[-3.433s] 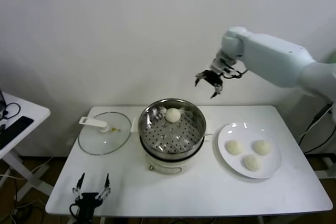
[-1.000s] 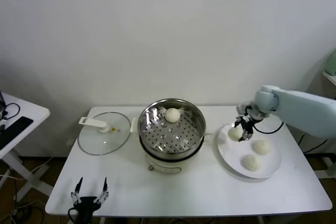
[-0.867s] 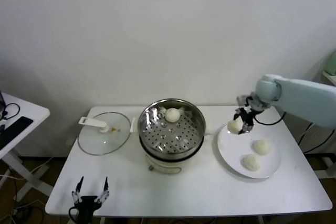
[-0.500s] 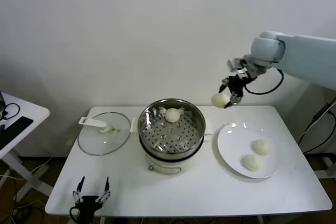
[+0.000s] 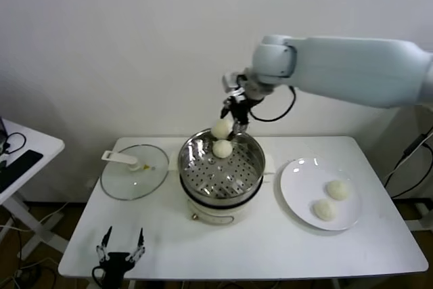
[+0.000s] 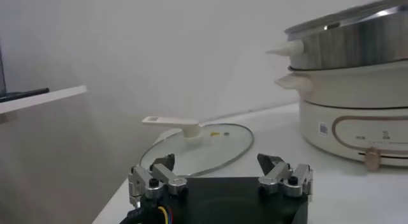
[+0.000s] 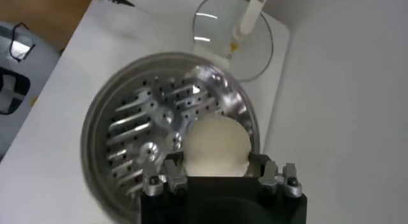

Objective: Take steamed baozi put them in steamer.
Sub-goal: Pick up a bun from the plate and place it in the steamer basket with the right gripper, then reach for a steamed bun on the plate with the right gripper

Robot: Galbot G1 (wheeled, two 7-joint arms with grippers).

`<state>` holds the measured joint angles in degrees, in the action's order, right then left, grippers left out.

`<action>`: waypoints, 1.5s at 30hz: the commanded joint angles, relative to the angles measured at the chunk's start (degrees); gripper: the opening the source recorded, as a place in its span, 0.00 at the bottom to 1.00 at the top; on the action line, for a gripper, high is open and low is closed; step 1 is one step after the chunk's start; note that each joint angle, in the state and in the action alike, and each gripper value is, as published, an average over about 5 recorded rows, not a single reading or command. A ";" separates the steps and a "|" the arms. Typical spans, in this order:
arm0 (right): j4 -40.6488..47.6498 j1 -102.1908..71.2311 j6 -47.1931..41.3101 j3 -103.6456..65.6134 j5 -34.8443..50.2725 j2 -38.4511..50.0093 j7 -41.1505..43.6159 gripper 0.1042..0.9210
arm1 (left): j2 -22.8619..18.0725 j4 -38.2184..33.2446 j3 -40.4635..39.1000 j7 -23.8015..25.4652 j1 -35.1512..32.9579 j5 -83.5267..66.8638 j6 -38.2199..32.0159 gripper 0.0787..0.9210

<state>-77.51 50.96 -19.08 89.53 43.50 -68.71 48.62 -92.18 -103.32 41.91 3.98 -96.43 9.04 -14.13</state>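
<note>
While one white table (image 5: 203,248) carries everything, the one steamer (image 5: 220,165) stands at its middle, with one glass lid (image 5: 134,171) on its left and one white plate (image 5: 304,197) on its right. Four steamed baozi are counted: two on the plate (image 5: 337,189), one inside the steamer near the back wall (image 5: 222,148), and one (image 5: 220,128) grasped in the jaws of the right gripper (image 5: 230,123), above the steamer's back rim. The left gripper (image 5: 120,254) waits low at the table's front edge, jaws spread apart and holding nothing.

Steamer (image 5: 233,167) shiny perforated steel; baozi (image 5: 221,128) matt, smooth; lid (image 5: 132,174) clear glass.
</note>
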 commanded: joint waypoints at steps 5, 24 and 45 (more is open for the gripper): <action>5.92 -15.20 -2.10 -2.94 -10.27 -8.71 -4.00 0.71 | 0.22 0.39 0.08 0.07 0.22 0.36 -0.06 0.88; 7.90 -18.41 -1.16 -3.62 -13.06 -8.30 -5.49 0.71 | 0.10 1.25 0.06 0.14 0.83 0.63 -0.27 0.88; 1.14 7.74 16.66 13.81 -7.34 16.04 13.76 0.88 | 0.36 0.83 0.10 0.21 0.48 0.97 0.15 0.88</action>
<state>-73.97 45.62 -12.22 92.21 35.21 -66.03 51.87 -91.90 -102.50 41.97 4.18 -95.93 10.02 -14.05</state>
